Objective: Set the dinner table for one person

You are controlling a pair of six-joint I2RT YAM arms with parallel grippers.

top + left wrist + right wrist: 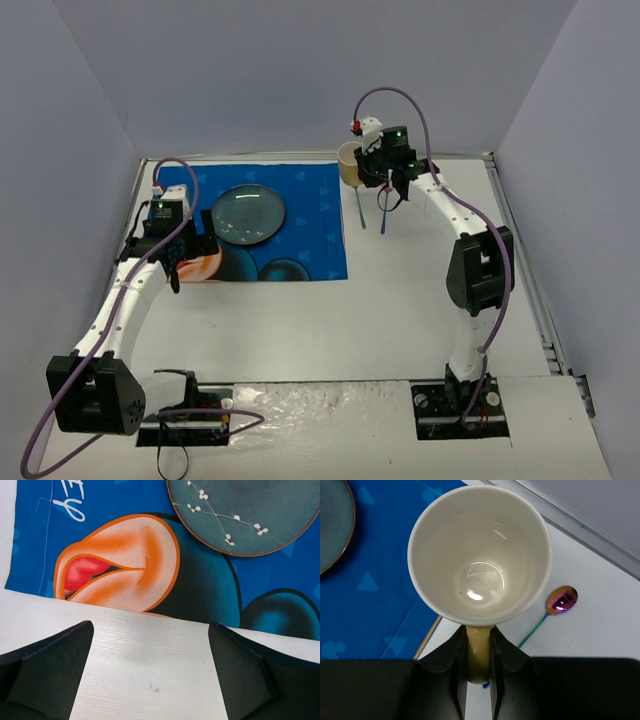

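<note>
White matte dinner table (400,330) lies flat under both arms, its metal-edged sides square to the walls; its long axis cannot be judged. One blue mat (310,250) carries one teal plate (247,214). The right gripper (479,635) clamps the handle of one cream mug (480,555) by the mat's far right corner. Its wrist view shows one iridescent spoon (561,601); the top view shows two slim utensils. The left gripper (150,630) gapes, holding nothing.

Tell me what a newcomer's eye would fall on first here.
The bright blue cartoon mat covers the far left part of the white table, with a teal plate lying on it. At the mat's far right corner, the right fingers pinch a cream mug by its handle. An iridescent purple spoon lies on the table beside it.
</note>
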